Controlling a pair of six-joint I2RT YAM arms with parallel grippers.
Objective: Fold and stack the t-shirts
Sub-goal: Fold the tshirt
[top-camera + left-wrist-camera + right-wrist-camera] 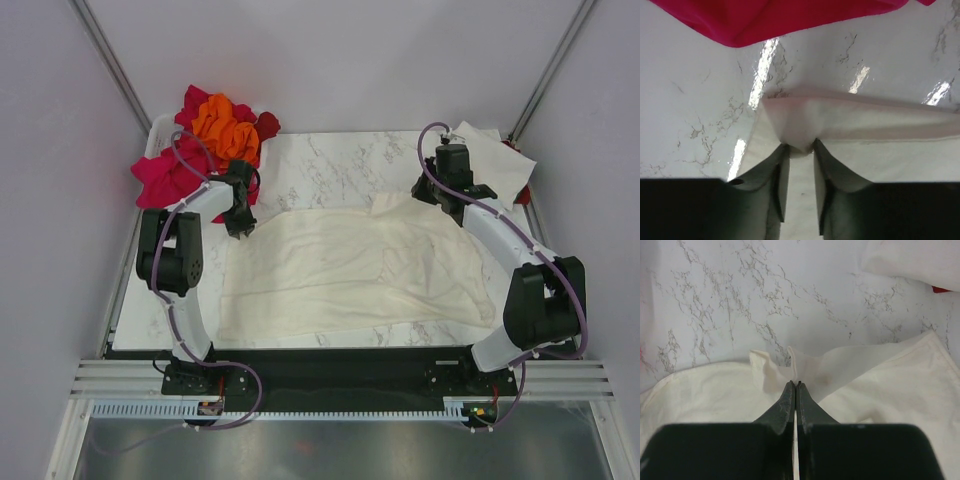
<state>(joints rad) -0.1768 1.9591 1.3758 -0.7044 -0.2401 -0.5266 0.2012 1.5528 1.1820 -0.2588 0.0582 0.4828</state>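
Left gripper [801, 146] pinches a bunched fold at the far left edge of the cream tee [340, 275], its fingers slightly apart with cloth wadded between the tips. Right gripper [796, 385] has its fingers pressed together on a thin raised tuck at the tee's far right edge. The tee lies spread and wrinkled across the middle of the table [340, 160]. A pile [215, 135] of magenta, orange and red tees sits at the far left corner, and a folded tee [495, 160] at the far right.

The step looks like pulling the far edge straight to spread the tee flat.

The right hold is the weak point. It takes so little cloth that a pull could slip it free and drop that corner. The left wad may hold only one layer, or an uneven bunch, which would skew the edge. If the arms travel at different rates, the edge will land crooked. A magenta tee [765, 20] hangs just beyond the left fingers and could snag if that arm lifts toward it.
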